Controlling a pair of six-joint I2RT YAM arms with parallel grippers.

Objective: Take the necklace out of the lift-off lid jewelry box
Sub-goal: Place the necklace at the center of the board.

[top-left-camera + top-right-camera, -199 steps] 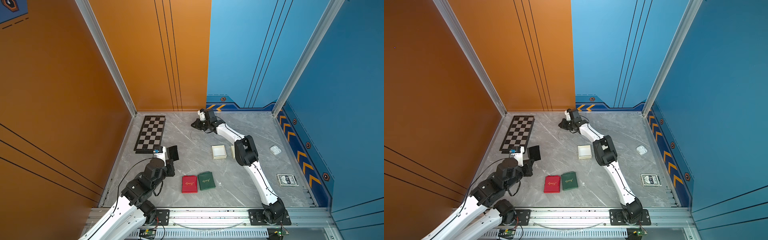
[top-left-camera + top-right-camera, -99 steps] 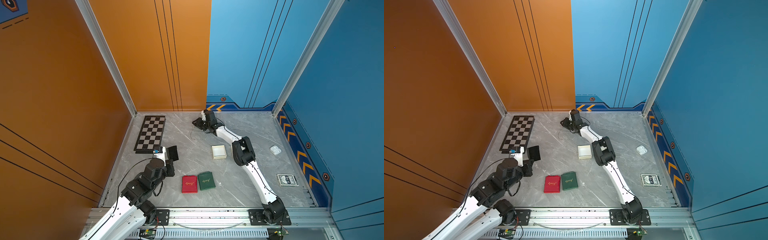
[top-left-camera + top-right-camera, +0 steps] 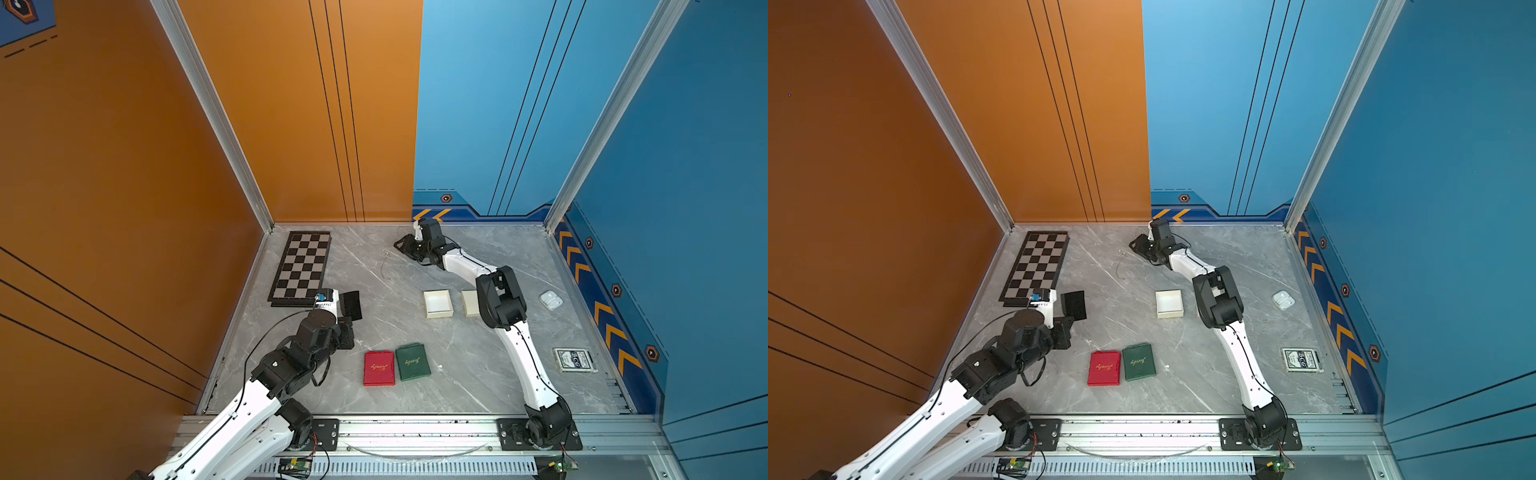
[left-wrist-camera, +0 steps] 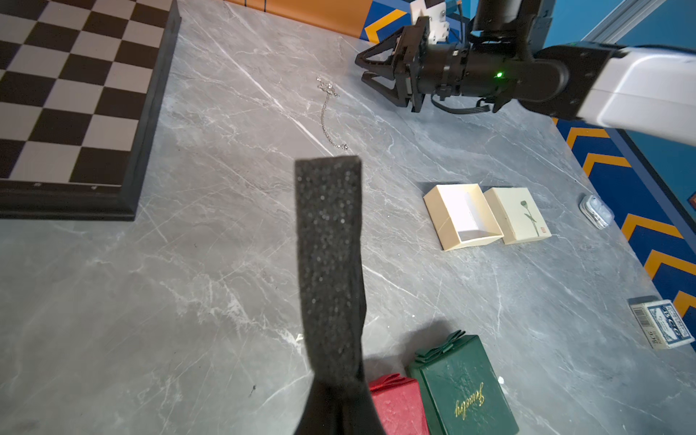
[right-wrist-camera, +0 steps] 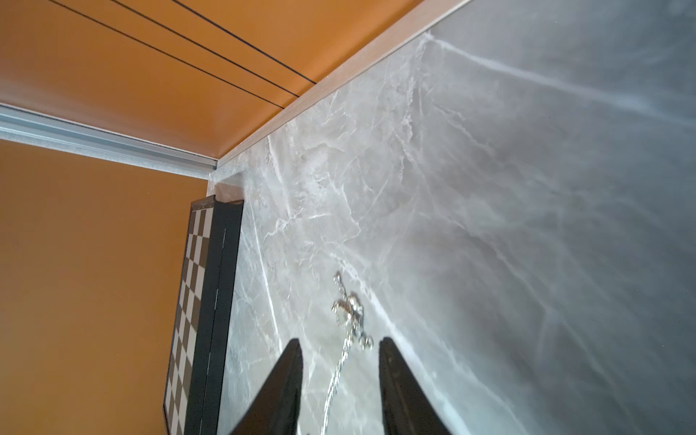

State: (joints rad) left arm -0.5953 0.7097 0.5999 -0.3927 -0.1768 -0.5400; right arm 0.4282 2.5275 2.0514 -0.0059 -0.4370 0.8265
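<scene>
The thin silver necklace (image 3: 384, 262) (image 3: 1121, 264) lies stretched on the marble table, outside the box. My right gripper (image 3: 398, 245) (image 5: 340, 342) is open low at the far end; the necklace (image 5: 348, 312) lies just beyond its fingers. The cream jewelry box base (image 3: 437, 303) (image 4: 461, 216) stands open with a white, bare inside. Its lid (image 4: 518, 214) rests beside it, partly hidden by my right arm in both top views. My left gripper (image 4: 339, 406) is shut on a black foam pad (image 4: 329, 244) (image 3: 351, 304), held above the table's left side.
A chessboard (image 3: 303, 266) lies at the far left. A red pouch (image 3: 379, 368) and a green pouch (image 3: 412, 361) sit near the front. A white earbud case (image 3: 550, 300) and a card deck (image 3: 573, 359) are on the right.
My right gripper's jaws have opened, and the necklace now lies free on the table in front of them. The left arm with the foam pad has not moved.
</scene>
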